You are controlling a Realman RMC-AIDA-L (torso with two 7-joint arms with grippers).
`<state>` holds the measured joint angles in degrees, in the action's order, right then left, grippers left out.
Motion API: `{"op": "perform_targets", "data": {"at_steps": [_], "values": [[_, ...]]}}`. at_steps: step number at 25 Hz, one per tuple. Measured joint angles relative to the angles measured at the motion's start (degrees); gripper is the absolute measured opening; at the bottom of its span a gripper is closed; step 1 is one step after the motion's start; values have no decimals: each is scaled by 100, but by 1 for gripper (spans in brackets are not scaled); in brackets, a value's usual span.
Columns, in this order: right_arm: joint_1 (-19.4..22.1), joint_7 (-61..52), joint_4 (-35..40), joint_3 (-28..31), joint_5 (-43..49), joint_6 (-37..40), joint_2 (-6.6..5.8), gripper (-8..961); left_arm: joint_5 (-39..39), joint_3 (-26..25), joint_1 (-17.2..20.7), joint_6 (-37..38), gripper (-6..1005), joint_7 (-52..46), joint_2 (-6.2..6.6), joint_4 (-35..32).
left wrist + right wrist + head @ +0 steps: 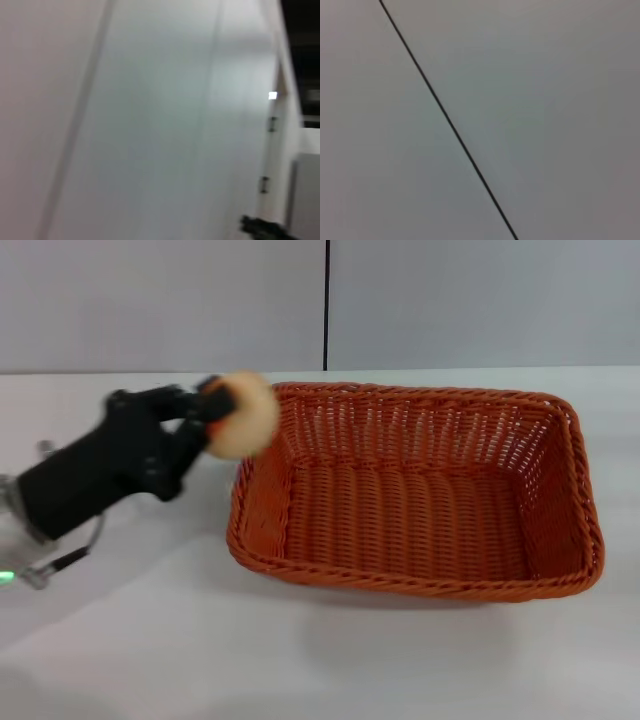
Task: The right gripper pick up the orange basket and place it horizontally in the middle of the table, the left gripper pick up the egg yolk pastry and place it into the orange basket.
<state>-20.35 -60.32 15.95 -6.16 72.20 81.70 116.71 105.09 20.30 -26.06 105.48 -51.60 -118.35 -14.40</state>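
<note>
- Head view shows the left end effector (213,412) grasping the egg yolk pastry (245,416), held in the air at the far-left rim of the orange basket (420,490)
- That basket already lies lengthwise mid-counter (330,660), so the placing step is judged underway
- Next: carry the pastry over the rim, lower, release
- Right end effector is out of sight; it is outside the head view

A pale wall panel (150,125) fills the view, with a small dark shape (260,227) near one corner.
</note>
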Motion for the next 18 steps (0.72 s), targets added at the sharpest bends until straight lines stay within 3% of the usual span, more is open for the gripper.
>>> {"op": "perform_targets", "data": {"at_steps": [6, 16, 18], "values": [[-1, -2, -43, -39, 4, -3, 0, 390, -7, 329, -369, -225, 115, 196, -24, 440], [-52, -6, -49, -49, 5, -46, 0, 390, -174, 249, -257, -189, 188, 196, -12, 585], [-60, -6, -55, -53, 4, -47, 2, 390, -200, 248, -250, -183, 268, 196, -12, 595]]}}
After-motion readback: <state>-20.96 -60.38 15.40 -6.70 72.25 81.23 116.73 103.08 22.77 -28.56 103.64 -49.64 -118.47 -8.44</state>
